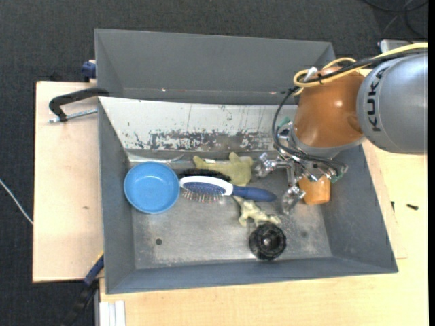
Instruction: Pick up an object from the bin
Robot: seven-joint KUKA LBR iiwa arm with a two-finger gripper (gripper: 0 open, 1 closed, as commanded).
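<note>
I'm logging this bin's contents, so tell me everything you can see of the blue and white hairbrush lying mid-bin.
The blue and white hairbrush, plastic by its look, lies flat on the grey metal bin's floor. Its white oval head, bristles showing, sits against the round blue bowl; its blue handle points to the view's right, ending near the gripper. Pale yellow soft-looking scraps lie close above and below it.

I've got a blue bowl (151,187), blue-and-white brush (217,189), black disc (266,241), orange block (317,190), grey bin (204,66)

Even, bright light from above — pale glare across the bin (204,117) back wall, front wall shaded.
</note>
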